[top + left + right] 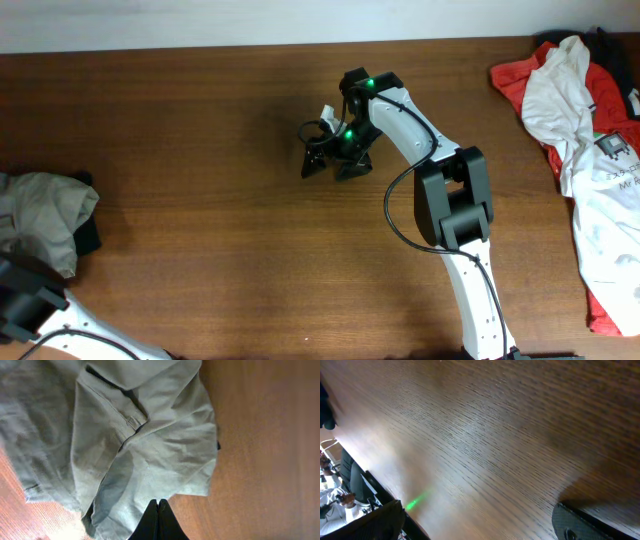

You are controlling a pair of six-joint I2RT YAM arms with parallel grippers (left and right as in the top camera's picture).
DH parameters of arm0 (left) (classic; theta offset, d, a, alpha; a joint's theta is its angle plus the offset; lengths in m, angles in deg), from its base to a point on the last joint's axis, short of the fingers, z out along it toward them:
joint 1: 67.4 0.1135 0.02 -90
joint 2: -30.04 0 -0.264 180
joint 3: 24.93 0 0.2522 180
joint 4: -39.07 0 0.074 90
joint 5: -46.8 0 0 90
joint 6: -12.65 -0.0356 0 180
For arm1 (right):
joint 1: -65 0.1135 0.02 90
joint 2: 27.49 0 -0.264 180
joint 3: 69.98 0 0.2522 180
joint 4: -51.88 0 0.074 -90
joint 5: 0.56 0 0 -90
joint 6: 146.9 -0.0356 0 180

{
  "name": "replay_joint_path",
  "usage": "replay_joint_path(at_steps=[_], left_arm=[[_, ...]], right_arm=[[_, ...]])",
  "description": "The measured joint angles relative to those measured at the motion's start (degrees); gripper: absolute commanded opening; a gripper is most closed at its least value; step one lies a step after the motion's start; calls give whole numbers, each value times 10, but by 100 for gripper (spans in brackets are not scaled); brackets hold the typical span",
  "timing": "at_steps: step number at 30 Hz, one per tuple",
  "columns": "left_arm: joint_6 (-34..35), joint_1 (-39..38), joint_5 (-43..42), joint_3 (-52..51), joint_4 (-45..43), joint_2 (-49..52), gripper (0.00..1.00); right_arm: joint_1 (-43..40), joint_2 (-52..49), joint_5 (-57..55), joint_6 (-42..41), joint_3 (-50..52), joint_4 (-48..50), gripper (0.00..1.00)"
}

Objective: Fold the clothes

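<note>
white t-shirt (556,92) on red garment (511,76), wooden table (200,240).

Nothing can be read: the dark print on the white T-shirt (600,200), over the red garment (510,75) at the right end of the table (200,150), is too small.
</note>
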Motion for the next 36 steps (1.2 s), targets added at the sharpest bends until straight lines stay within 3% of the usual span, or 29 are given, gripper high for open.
replay_joint_path(at_steps=[1,5,10,12,15,22,25,36], left_arm=[[-7,-2,4,-15,-3,20,0],[-24,-2,32,-51,-33,119,0],[-37,0,45,-51,-62,136,1],[-38,0,45,-51,-62,136,13],[-57,-3,17,-51,-66,137,14],[-74,-116,42,-51,-91,155,11],[-75,-94,48,-51,-81,155,0],[-73,8,48,2,7,157,0]], right_arm=[[0,0,2,0,0,0,99],[0,-3,19,0,0,-5,99],[4,-5,24,0,0,-5,99],[4,-5,24,0,0,-5,99],[4,-5,24,-2,0,-3,99],[6,-5,27,-2,0,2,99],[6,-5,29,-2,0,5,99],[7,-5,35,-2,0,19,99]])
